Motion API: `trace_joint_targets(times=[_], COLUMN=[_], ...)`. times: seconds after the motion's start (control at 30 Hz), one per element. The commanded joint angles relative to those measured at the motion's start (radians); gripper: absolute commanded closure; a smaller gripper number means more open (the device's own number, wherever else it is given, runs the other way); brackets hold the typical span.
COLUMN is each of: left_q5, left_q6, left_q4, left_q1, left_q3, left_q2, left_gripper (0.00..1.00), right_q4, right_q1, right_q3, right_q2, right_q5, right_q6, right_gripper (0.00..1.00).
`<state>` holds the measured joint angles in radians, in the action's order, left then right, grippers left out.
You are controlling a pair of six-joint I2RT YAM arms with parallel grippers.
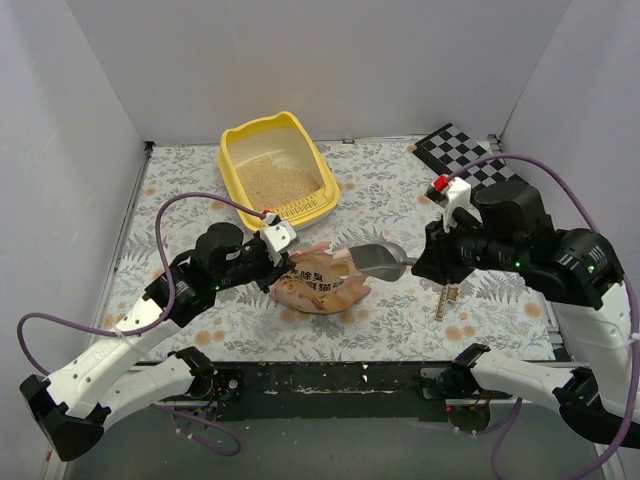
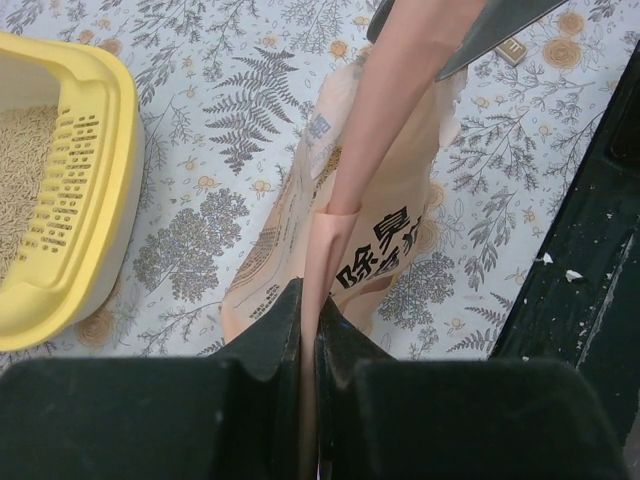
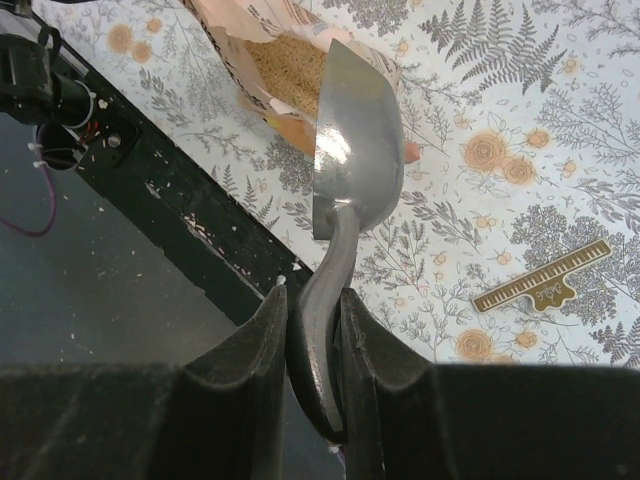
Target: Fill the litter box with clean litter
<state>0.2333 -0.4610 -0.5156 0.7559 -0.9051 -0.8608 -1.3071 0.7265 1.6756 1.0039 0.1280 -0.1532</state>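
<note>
Scoop at bag mouth; litter box beyond; ruler rt.

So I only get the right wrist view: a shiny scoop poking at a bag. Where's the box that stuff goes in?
Observer: The yellow litter box sits beyond the bag, slightly left in the top view.
Operator: Anything in it?
Observer: Yes, pale litter covers its floor.
Operator: And who holds the bag for the scoop?
Observer: The left gripper, shut on a fold of the bag's edge.
</note>
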Motion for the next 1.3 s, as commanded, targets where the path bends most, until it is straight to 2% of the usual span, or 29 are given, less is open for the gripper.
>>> trace_joint_targets(times=[0.0,0.4,0.7,1.03,1.13,1.27], left_q5=[0.043,0.061,0.049,-0.173,-0.288,-0.457], left_q6=[-0.021,-0.004,-0.004,-0.004,0.004,0.05], left_q4=[0.017,0.032,0.048,0.023,0.008,-0.043], left_q1=[0.005,0.006,0.014,0.091,0.106,0.114], left_q3=[0.012,-0.005,0.002,-0.049,-0.058,-0.1], left_q2=[0.049,0.04,0.036,0.008,0.017,0.022], left_gripper=[1.0,1.0,1.0,1.0,1.0,1.0], right_q4=[0.083,0.075,0.062,0.088,0.103,0.098], right_q1=[-0.001,0.089,0.18,0.197,0.195,0.176], right_q3=[-0.013,-0.085,-0.154,-0.077,-0.054,-0.002], right_q2=[0.031,0.087,0.14,0.318,0.358,0.423], right_q5=[0.019,0.107,0.012,-0.036,-0.086,-0.077], right_q6=[0.03,0.087,0.104,0.061,0.011,-0.028], right_gripper=[0.99,0.99,0.99,0.99,0.99,0.99])
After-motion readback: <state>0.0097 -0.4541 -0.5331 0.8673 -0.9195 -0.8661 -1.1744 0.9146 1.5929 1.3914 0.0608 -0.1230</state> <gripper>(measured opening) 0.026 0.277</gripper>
